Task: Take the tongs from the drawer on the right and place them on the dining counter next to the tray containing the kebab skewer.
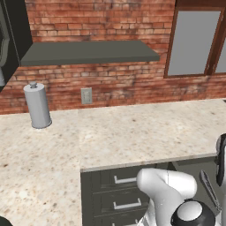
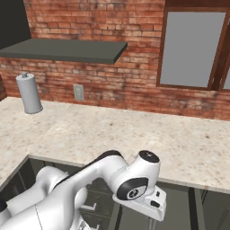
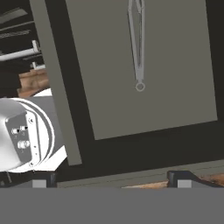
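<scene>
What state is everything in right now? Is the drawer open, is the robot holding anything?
Drawer: pulled open, grey floor showing.
Tongs: lying flat inside the drawer, not gripped.
Gripper: open, empty, above the drawer.
Paper towel roll: standing upright on the worktop.
Left drawers: shut.

You had the drawer (image 3: 144, 70) pulled open, its flat grey floor showing in the hand view. The tongs (image 3: 138, 41) lay flat on that floor, slim grey arms close together, ring end toward the floor's middle. From the left base view they (image 1: 209, 189) lay slanted.
</scene>
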